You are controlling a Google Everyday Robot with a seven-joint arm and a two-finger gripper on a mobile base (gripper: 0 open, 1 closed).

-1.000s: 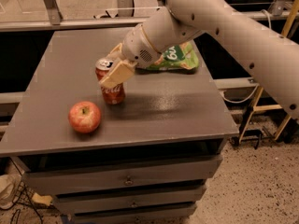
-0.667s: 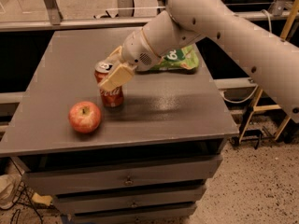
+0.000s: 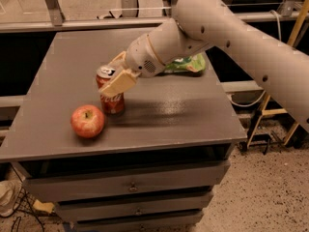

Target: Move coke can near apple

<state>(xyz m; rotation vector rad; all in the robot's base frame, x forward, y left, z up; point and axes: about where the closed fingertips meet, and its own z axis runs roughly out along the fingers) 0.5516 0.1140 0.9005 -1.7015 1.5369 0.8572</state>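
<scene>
One arm (image 3: 231,33), pale and thick, comes in from the upper right of the camera view and slants down to the left across a grey table (image 3: 183,115). At its end, the gripper (image 3: 108,76) sits over the left half of the tabletop, its tan fingers (image 3: 119,82) opening around the can (image 3: 113,103). One finger lies across the front of the can's upper part and the other shows behind its silver top.

The can is red with white script. It stands upright on the table directly under and between the fingers, with its lower half showing below the front finger.

The apple (image 3: 88,121) rests on the table below and to the left of the gripper, nearer the front edge. It is near the can, and whether the two touch cannot be told. It is red with yellowish patches, and its stem dimple faces up.

A green bag (image 3: 186,64) lies to the right of the gripper and farther back, partly hidden behind the wrist. Under the tabletop, below the gripper, several grey drawers (image 3: 130,185) are stacked. A speckled floor (image 3: 270,187) shows at the lower right.
</scene>
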